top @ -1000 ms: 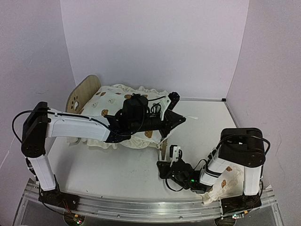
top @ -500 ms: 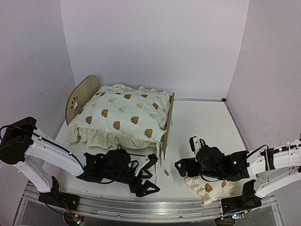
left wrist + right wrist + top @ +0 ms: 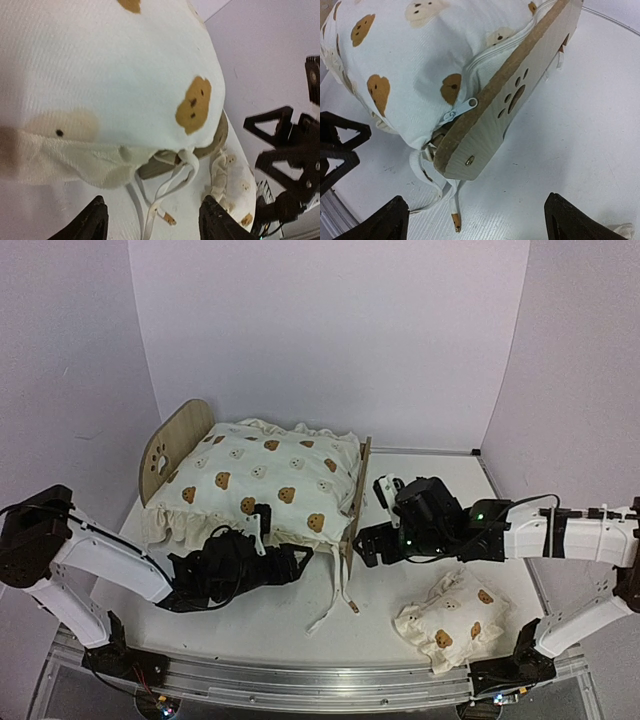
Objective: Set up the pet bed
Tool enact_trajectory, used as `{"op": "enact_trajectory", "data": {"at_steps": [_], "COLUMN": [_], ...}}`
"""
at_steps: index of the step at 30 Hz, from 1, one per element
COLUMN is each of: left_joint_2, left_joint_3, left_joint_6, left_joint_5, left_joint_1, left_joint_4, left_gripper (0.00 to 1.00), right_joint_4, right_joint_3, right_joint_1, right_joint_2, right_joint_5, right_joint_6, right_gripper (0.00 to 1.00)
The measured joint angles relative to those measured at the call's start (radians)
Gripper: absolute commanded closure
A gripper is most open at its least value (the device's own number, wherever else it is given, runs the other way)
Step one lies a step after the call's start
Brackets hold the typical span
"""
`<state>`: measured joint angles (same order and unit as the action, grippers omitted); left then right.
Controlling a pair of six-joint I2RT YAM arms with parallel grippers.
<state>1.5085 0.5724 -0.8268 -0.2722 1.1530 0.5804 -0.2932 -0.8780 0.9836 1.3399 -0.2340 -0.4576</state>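
The pet bed (image 3: 170, 445) stands at the back left, its light-wood headboard carrying a paw cutout and its base hidden under the cream bear-print cushion (image 3: 260, 485). Its footboard (image 3: 515, 95) also has a paw cutout. White ties (image 3: 165, 195) hang from the cushion's near corner onto the table. My left gripper (image 3: 295, 562) is low at that corner, open, its fingertips (image 3: 95, 220) just short of the ties. My right gripper (image 3: 365, 545) faces the footboard's near end from the right, open and empty.
A small bear-print pillow (image 3: 450, 620) lies loose on the table at the front right, below the right arm. White walls close the table at the back and sides. In the right wrist view the left gripper (image 3: 340, 145) shows at the left edge.
The left arm came off the cushion, swung low along the front and now sits at the cushion's near corner. The right gripper left the hanging ties and rose beside the footboard. Both opened.
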Motion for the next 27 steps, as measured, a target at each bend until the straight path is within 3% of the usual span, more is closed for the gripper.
{"op": "enact_trajectory", "data": {"at_steps": [6, 10, 17, 19, 23, 25, 27], "left_joint_2": [0.142, 0.158, 0.206, 0.208, 0.208, 0.208, 0.208], "left_joint_3": [0.026, 0.026, 0.035, 0.033, 0.006, -0.006, -0.011], "left_joint_6": [-0.080, -0.133, -0.205, -0.214, -0.221, -0.230, -0.248], "left_joint_5": [-0.126, -0.187, -0.204, -0.219, -0.246, -0.243, -0.243], "left_joint_1": [-0.002, -0.003, -0.002, 0.007, 0.048, 0.064, 0.072], "left_joint_4": [0.167, 0.211, 0.258, 0.260, 0.275, 0.275, 0.276], "left_gripper": [0.49, 0.47, 0.59, 0.55, 0.34, 0.33, 0.38], "right_joint_4": [0.012, 0.023, 0.056, 0.064, 0.077, 0.082, 0.085], "right_joint_3": [-0.006, -0.032, -0.128, -0.143, -0.160, -0.170, -0.183], "right_joint_1": [-0.014, -0.037, -0.072, -0.077, -0.086, -0.089, -0.091], "right_joint_2": [0.040, 0.090, 0.167, 0.180, 0.207, 0.229, 0.253], "right_joint_5": [0.074, 0.111, 0.143, 0.139, 0.134, 0.127, 0.118], "right_joint_6": [0.027, 0.028, 0.007, -0.005, -0.035, -0.048, -0.061], "right_gripper": [0.05, 0.16, 0.30, 0.33, 0.35, 0.42, 0.48]}}
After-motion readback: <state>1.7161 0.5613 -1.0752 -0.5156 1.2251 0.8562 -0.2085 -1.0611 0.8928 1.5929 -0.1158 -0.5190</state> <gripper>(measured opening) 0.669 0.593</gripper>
